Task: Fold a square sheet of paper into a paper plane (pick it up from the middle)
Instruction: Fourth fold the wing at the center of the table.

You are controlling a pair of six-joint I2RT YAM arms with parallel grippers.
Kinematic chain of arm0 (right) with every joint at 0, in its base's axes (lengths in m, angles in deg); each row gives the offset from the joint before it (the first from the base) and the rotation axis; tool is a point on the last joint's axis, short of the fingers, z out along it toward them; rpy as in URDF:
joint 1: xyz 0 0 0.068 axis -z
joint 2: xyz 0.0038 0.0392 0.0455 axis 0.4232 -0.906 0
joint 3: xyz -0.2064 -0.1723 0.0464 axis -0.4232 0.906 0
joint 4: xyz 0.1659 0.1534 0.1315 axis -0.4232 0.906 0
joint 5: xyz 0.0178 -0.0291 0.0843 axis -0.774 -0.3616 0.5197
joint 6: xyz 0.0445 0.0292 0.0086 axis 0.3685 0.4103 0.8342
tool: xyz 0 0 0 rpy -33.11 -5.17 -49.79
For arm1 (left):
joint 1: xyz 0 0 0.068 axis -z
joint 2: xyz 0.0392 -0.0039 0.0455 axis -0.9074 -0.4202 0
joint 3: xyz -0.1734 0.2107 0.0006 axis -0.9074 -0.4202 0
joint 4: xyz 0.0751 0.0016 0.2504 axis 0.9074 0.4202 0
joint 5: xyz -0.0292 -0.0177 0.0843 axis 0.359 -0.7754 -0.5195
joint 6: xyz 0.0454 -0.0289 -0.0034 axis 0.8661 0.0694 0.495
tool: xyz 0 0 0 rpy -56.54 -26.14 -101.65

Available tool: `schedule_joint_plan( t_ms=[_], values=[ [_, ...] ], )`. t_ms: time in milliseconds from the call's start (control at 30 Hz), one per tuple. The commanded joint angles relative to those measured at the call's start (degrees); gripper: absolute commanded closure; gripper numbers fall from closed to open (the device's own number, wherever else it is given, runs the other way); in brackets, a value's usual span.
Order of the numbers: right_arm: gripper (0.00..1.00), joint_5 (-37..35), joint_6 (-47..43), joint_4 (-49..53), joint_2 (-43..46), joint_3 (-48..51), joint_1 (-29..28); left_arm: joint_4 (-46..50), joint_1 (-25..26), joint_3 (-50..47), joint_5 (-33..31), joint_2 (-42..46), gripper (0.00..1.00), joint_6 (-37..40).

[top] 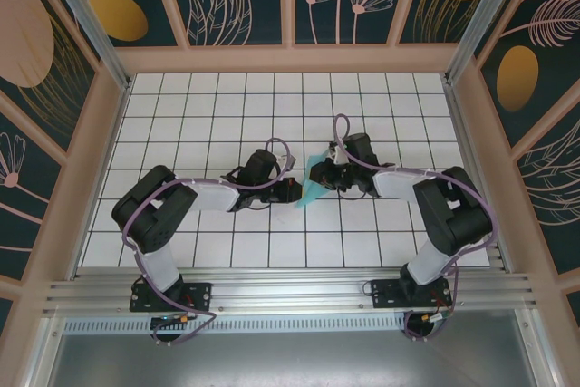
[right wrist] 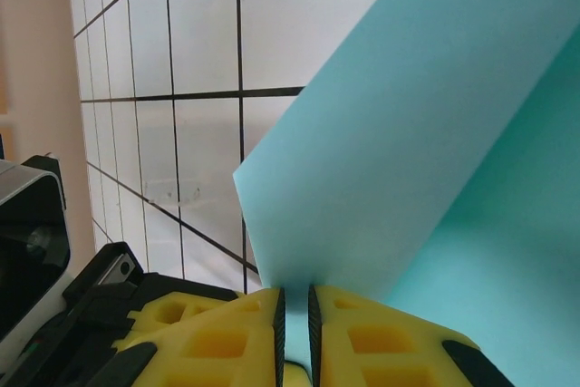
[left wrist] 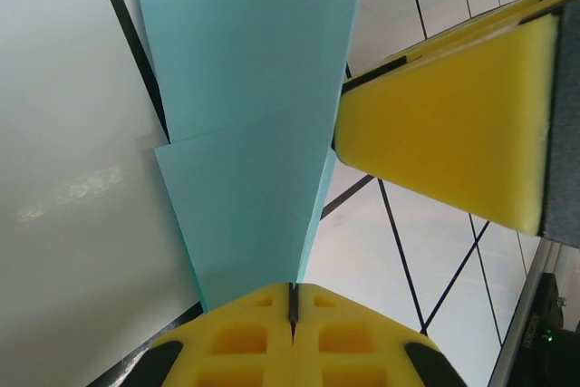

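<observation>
Judging by the paper [top: 311, 193], we put the task somewhere in its middle. The paper is off the bench [top: 208, 106], hanging in the air between the two arms above the middle of the tiled surface. From above it reads as a narrow, slanted wedge, not a flat square. The left wrist view shows one layer lying over another, with a slanted edge crossing the face and the strip narrowing toward the grip. So we take the pick-up and at least one fold as done.

Our left hand [left wrist: 292, 295] is fully closed, its yellow pads pressed together on the narrow end of the paper. Our right hand [right wrist: 295, 298] has its pads drawn in to a thin slit. A free edge of the paper runs down into that slit, so we read it as pinching the sheet, though we cannot tell how firmly. In the left wrist view, one of its fingers [left wrist: 444, 124] sits just against the paper's long edge.

We do not see a finished dart yet: no clear point, no pair of wings. We expect more creasing is needed, and we cannot tell how many folds remain.
</observation>
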Motion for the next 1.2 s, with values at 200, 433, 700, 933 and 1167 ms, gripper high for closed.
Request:
schedule_joint_plan(
  t_ms=[200,433,700,933,1167],
  values=[
    [0.81,-0.27,0.09,-1.32,-3.27,-2.83,-0.61,-1.32,-0.55,-0.43,1.87,-2.48,0.96,-1.1],
    [0.81,-2.46,-0.37,-0.2,-5.25,-3.58,-0.57,-1.22,-0.79,-0.88,1.4,-3.06,0.95,-1.37],
    [0.81,-2.94,-0.7,-0.74,-7.26,-4.34,-0.51,-1.66,-0.97,-1.46,1.36,-2.55,0.87,-1.34],
    [0.81,-3.52,-0.71,0.01,-7.25,-4.85,-0.45,-0.54,-0.94,-2.8,-1.49,0.01,0.72,0.52],
    [0.81,-3.26,-0.57,-0.12,-7.46,-4.85,-0.44,-0.45,-0.89,-2.28,-1.08,-0.31,0.81,1.48]
  ],
)
